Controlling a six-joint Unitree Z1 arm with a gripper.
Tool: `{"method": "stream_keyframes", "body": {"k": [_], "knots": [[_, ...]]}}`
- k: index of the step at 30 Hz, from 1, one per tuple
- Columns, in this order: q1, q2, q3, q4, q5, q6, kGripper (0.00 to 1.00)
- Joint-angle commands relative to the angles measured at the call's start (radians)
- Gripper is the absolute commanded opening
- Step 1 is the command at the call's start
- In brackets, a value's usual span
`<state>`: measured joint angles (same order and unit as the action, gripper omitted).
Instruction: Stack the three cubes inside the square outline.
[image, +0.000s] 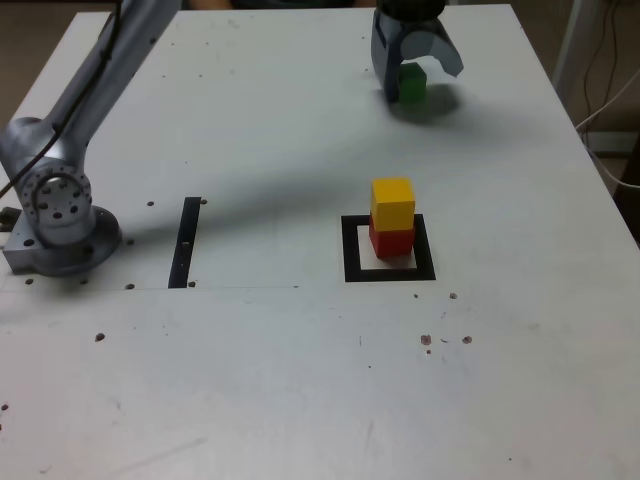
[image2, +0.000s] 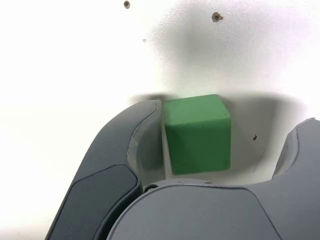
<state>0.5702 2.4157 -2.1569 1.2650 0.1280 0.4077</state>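
Note:
The green cube rests on the white table at the back, towards the exterior view's right. My gripper hangs over it, open, with one jaw on either side. In the wrist view the green cube sits between the jaws of the gripper: one jaw lies close against a side of it, and the other stands well apart. The yellow cube stands on the red cube inside the square outline, nearer the front than the gripper.
A thin black strip lies on the table to the exterior view's left of the outline. The arm's base is bolted at the table's left edge. Small screw holes dot the surface.

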Motion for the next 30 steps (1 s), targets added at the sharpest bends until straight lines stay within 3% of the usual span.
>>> {"method": "stream_keyframes", "body": {"k": [1, 12, 19, 26, 30], "knots": [[-0.001, 0.005, -0.003, -0.005, 0.005, 0.0, 0.86], [-0.01, 0.005, 0.003, -0.06, 0.02, 0.003, 0.47], [-0.006, 0.002, 0.0, -0.056, 0.003, 0.0, 0.43], [-0.006, 0.005, 0.004, -0.066, -0.015, 0.0, 0.26], [-0.004, 0.005, 0.007, -0.066, -0.018, 0.0, 0.24]]}}
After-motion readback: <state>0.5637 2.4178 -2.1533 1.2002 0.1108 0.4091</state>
